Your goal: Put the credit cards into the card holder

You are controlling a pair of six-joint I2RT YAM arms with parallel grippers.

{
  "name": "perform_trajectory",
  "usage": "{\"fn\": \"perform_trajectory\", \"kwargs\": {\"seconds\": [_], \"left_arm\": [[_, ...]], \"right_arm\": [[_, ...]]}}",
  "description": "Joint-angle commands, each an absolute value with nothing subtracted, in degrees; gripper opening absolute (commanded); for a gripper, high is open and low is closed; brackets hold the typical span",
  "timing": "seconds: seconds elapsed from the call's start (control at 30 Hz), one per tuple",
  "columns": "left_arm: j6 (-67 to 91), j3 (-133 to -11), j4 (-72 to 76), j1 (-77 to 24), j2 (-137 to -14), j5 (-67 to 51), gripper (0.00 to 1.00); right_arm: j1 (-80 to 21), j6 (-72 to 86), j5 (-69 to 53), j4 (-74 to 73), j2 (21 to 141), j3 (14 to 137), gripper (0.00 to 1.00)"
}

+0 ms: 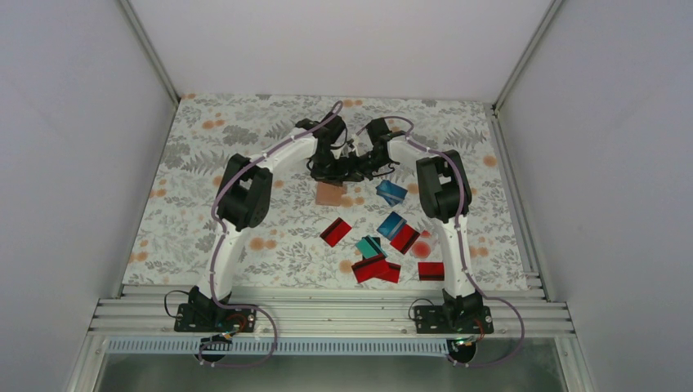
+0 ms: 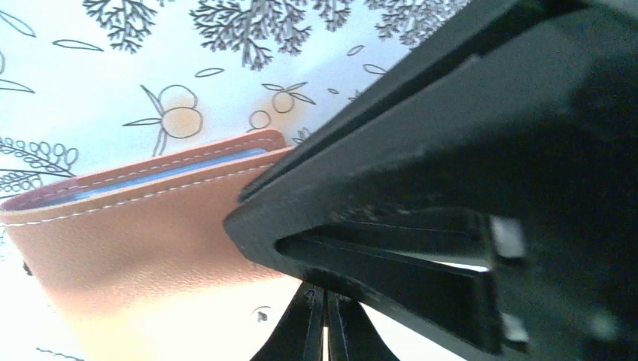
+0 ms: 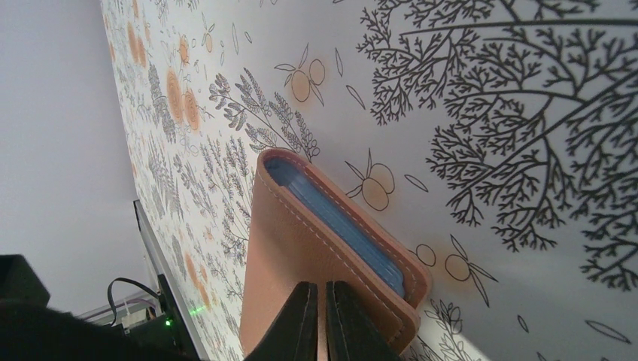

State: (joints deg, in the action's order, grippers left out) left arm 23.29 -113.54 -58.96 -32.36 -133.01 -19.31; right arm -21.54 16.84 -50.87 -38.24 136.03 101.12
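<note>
The tan card holder (image 1: 330,194) lies flat at the far middle of the table, with blue card edges (image 3: 342,229) showing in its slot. Both grippers hang close together just behind it. My right gripper (image 3: 322,312) is shut, its tips over the holder's (image 3: 282,256) tan face. My left gripper (image 2: 325,327) is shut too, with nothing between its fingers, beside the holder's (image 2: 135,241) corner; the right gripper's black body (image 2: 466,173) fills most of that view. Loose credit cards lie nearer the bases: a red one (image 1: 335,232), two blue ones (image 1: 391,192) (image 1: 392,224) and a teal one (image 1: 368,246).
More red cards lie at the near right (image 1: 404,238) (image 1: 374,269) (image 1: 431,270). The floral table cover (image 1: 212,180) ends at an aluminium rail (image 1: 327,306) in front. White walls close in the left, right and back.
</note>
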Motion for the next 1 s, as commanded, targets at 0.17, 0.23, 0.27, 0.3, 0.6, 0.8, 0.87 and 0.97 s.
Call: {"fn": "perform_trajectory", "kwargs": {"seconds": [0.17, 0.23, 0.27, 0.3, 0.6, 0.8, 0.87, 0.97], "left_arm": [[22.7, -112.0, -54.46, -31.26, -131.07, -14.55, 0.02], [22.68, -111.82, -54.57, -31.05, -130.88, -14.12, 0.02], [22.68, -111.71, -54.58, -31.01, -130.75, -14.15, 0.02], [22.68, -111.64, -54.58, -30.91, -130.7, -14.17, 0.02], [23.51, -111.21, -55.25, -30.8, -128.92, -15.42, 0.03], [23.8, -110.65, -55.58, -30.67, -128.52, -16.88, 0.02], [23.93, -110.36, -55.65, -30.67, -128.33, -17.11, 0.02], [24.25, -109.79, -56.03, -30.67, -128.2, -16.95, 0.02]], "right_arm": [[-22.61, 16.12, -46.67, -42.87, 139.92, 100.19, 0.04], [-22.59, 16.09, -46.58, -42.94, 140.01, 100.22, 0.04], [-22.59, 16.11, -46.56, -42.9, 140.05, 100.2, 0.04], [-22.59, 16.11, -46.58, -42.9, 140.16, 100.2, 0.04], [-22.59, 15.99, -46.46, -43.39, 140.51, 100.79, 0.04], [-22.59, 15.98, -46.57, -43.58, 140.95, 101.41, 0.04], [-22.6, 15.99, -46.58, -43.68, 141.05, 101.59, 0.04], [-22.66, 15.89, -46.49, -43.86, 141.18, 101.72, 0.04]]}}
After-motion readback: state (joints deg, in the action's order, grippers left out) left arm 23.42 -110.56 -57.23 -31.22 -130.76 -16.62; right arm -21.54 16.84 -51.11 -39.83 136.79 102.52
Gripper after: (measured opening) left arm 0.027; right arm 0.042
